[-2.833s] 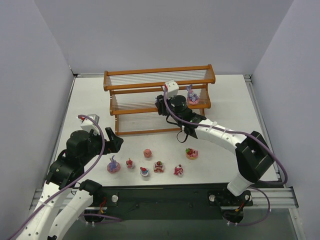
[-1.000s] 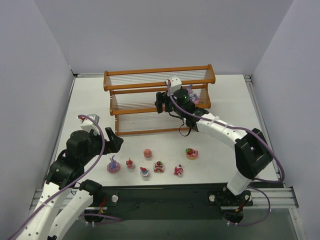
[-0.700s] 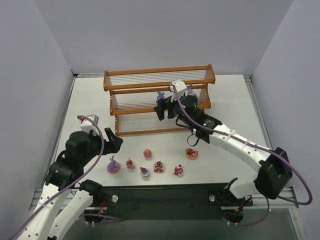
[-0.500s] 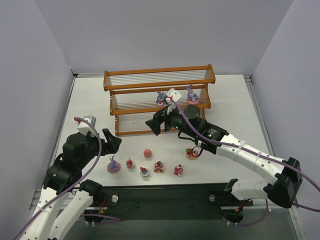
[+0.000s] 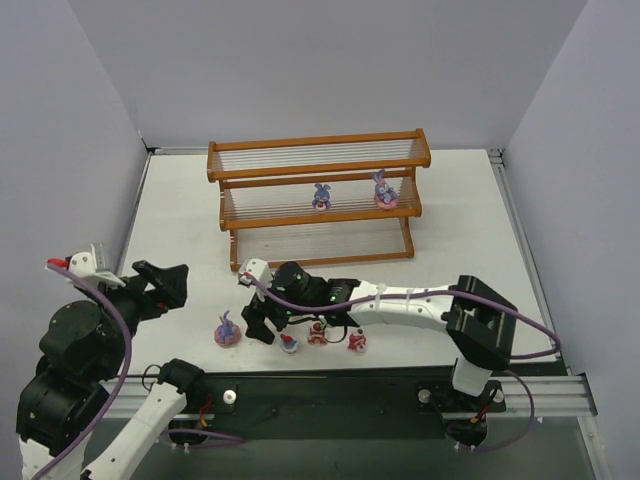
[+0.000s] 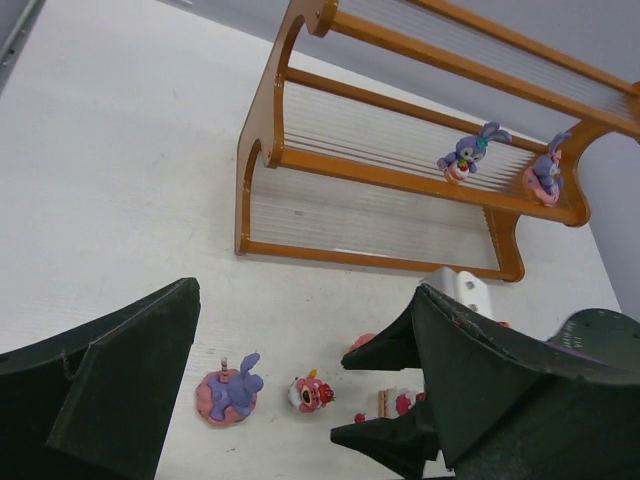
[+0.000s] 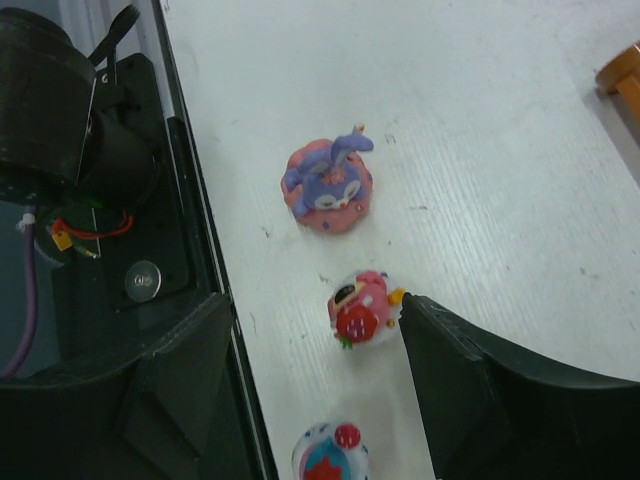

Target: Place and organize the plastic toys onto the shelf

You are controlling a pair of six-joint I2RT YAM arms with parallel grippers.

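The plastic toys [image 5: 318, 333] still on the table [image 5: 450, 230] lay in a loose row right by the arms' bases. A purple bunny on its pink base [image 7: 328, 186] sat at the left end, with a little red-and-pink figure [image 7: 360, 312] next along. The right pincer [image 7: 312, 308] had come down over that end of the row. Its jaws stood wide apart and held nothing. The red-and-pink figure lay between them, hard up by the right-hand finger [image 7: 470, 380], though I couldn't say whether it touched. The bunny sat just beyond the fingertips, and a cupcake [image 7: 330, 455] lay deeper in the gap, toward the wrist. Off to the left, the left pincer [image 6: 305, 292] hung well above the table, pulled back from where it had been a moment earlier. It was spread wide and empty, with no toy near it.

Farther back, the shelf [image 5: 315, 195] now carried two purple bunnies on its middle tier, one [image 5: 321, 197] near the middle and one [image 5: 383, 192] toward the right end. Seconds before, the right arm had been up beside the middle one. I took it that the second bunny had been delivered and the arm had gone back for another. Most of the job remained, since the top and bottom tiers showed no toys.
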